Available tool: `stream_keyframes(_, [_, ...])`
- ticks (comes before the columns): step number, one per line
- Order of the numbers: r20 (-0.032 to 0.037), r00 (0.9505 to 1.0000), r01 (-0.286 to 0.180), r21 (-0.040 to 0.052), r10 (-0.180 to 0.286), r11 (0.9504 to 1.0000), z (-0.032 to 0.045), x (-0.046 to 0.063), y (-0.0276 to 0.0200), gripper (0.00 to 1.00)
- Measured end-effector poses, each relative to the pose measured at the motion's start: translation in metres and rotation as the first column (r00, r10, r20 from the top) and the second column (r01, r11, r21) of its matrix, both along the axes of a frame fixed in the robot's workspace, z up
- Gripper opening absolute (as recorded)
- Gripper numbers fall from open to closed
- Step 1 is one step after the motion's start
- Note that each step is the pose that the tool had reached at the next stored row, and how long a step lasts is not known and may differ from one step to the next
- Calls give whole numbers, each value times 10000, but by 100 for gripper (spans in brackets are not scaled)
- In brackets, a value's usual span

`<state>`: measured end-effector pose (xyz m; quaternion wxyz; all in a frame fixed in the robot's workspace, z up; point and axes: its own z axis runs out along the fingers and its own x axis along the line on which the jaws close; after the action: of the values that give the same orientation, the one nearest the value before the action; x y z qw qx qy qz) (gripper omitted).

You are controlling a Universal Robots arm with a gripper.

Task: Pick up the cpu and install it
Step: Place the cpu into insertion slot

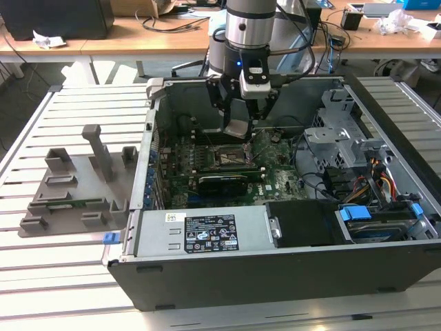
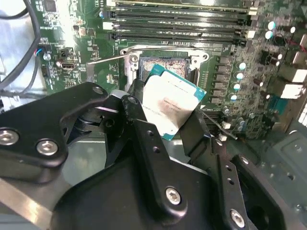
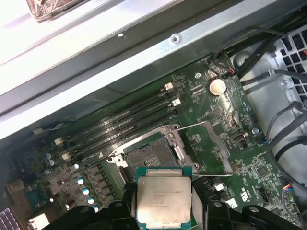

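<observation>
Dull silver metal with a thin green edge: that is the cpu [image 1: 236, 128], and I hold it in my claw [image 1: 238, 124]. The black fingers [image 2: 194, 136] press on two opposite edges of it. In the second wrist view the cpu [image 2: 170, 108] sits tilted in my claw [image 2: 168, 120], one corner pointing toward the socket [image 2: 165, 64]. In the first wrist view the cpu [image 3: 164, 201] shows its metal top, with my claw [image 3: 164, 207] pinching it from both sides.

The chip hangs in the air inside the open computer case [image 1: 275, 276], above the green motherboard [image 1: 275, 183] and apart from it. The socket [image 1: 231, 157] lies just beyond it, nearer the camera in the exterior view. In the first wrist view the socket [image 3: 148, 155] is framed in metal and its inner field is uncovered. Thin wire levers lie beside it. The long memory slots [image 3: 124, 124] run just past the socket on its far side, and a round coin battery [image 3: 217, 86] sits on the board well apart from it.

The case lies on its side on a slatted tabletop [image 1: 69, 110]. A silver power supply [image 1: 200, 231] fills its near wall. On the exterior view's left, a grey parts tray [image 1: 76, 189] rests on the tabletop beside the case.
</observation>
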<state>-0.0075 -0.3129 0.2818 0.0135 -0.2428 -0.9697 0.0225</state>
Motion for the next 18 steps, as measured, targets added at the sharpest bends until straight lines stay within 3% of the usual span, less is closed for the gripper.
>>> stream_keyframes(8, [0, 9929, 1189, 0, -1189, 9929, 0, 0, 0, 55])
stream_keyframes(13, [-1, 9827, 1851, 0, -1851, 9827, 0, 0, 0, 55])
stream_keyframes(18, [0, 9676, 2524, -1, -2524, 9676, 0, 0, 0, 55])
